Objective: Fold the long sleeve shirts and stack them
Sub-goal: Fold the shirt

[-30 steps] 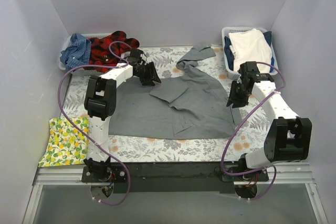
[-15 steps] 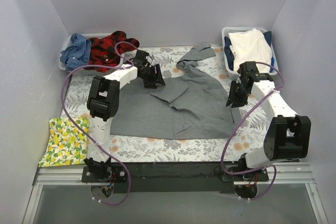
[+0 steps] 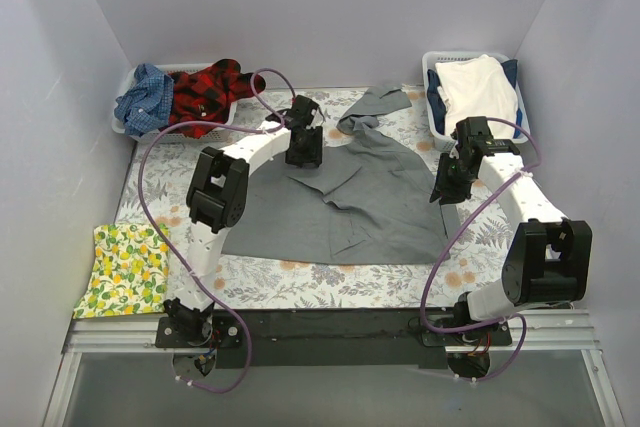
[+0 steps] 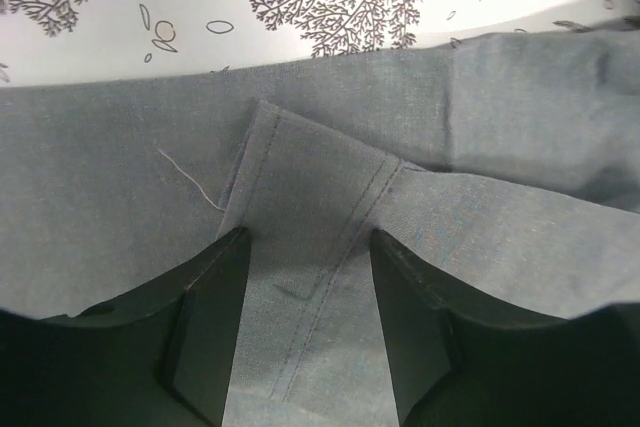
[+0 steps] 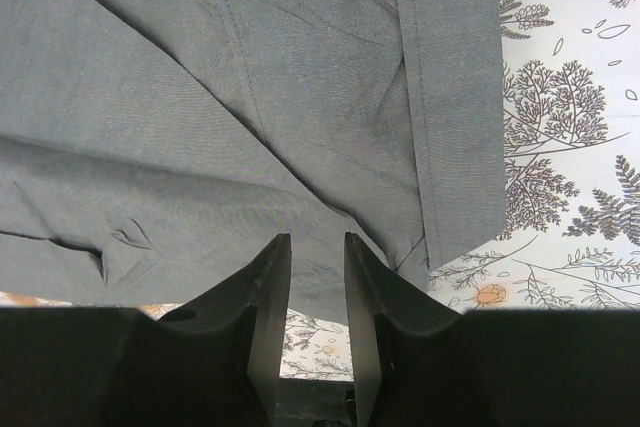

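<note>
The grey long sleeve shirt [image 3: 360,197] lies spread across the middle of the table, one sleeve [image 3: 378,102] trailing toward the back. My left gripper [image 3: 303,152] hovers at the shirt's back-left edge. In its wrist view the left gripper [image 4: 308,247] is open, its fingers [image 4: 210,317] straddling a stitched band of the grey shirt [image 4: 300,177]. My right gripper [image 3: 447,187] sits at the shirt's right edge. Seen from its wrist, the right gripper [image 5: 318,242] is narrowly open over the hem of the grey shirt [image 5: 250,97], pinching nothing. A red-black plaid shirt [image 3: 205,90] and a blue checked shirt [image 3: 143,97] lie at the back left.
The plaid and checked shirts rest in a white basket [image 3: 122,127]. Another white basket [image 3: 432,117] at the back right holds a white cloth [image 3: 478,87]. A lemon-print cloth [image 3: 125,267] lies at the front left on the fern-print table cover [image 3: 300,282]. Walls close in on three sides.
My left arm has swung right and slightly down along the grey shirt's upper edge. The right arm has barely moved, and the shirt lies as before.
</note>
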`<state>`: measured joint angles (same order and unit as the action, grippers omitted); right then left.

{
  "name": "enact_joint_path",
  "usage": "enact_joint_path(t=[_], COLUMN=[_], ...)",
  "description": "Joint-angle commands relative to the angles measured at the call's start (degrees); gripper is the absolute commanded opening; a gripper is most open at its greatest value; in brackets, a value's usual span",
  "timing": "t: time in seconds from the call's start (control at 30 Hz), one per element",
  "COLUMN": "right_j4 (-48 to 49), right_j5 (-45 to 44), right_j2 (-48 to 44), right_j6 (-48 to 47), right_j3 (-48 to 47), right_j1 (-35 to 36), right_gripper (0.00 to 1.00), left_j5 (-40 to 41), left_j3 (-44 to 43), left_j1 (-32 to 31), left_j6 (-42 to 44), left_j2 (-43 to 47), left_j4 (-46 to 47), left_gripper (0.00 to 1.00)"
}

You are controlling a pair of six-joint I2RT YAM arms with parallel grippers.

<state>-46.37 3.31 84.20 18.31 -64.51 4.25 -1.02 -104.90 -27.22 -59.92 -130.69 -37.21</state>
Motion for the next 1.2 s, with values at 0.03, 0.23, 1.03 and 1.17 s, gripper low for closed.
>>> enact_joint_path(t=[0.03,0.23,1.03,1.17], right_j4=[0.93,1.02,2.16,2.25], right_j5=[0.91,1.17,2.84,2.93], right_j2=[0.43,0.44,1.49,1.31], right_j6=[0.15,0.15,-0.73,-0.81], right_j3=[-1.58,-1.5,-2.81,-2.46], right_j1=[0.23,0.32,0.23,0.32], right_gripper=[0.35,0.35,0.34,0.34], left_j5=[9.63,11.12,14.38,14.03], left_j3=[3.3,3.57,-1.27,-1.8], left_j1=[-1.96,-2.84,-3.19,-3.19], left_j6=[1.03,0.07,-3.27,-3.62], left_j2=[-8.79,-7.56,4.13,4.31], left_j4=[-9.72,-10.16,-16.84,-17.54], left_gripper=[0.43,0.05,0.22,0.15])
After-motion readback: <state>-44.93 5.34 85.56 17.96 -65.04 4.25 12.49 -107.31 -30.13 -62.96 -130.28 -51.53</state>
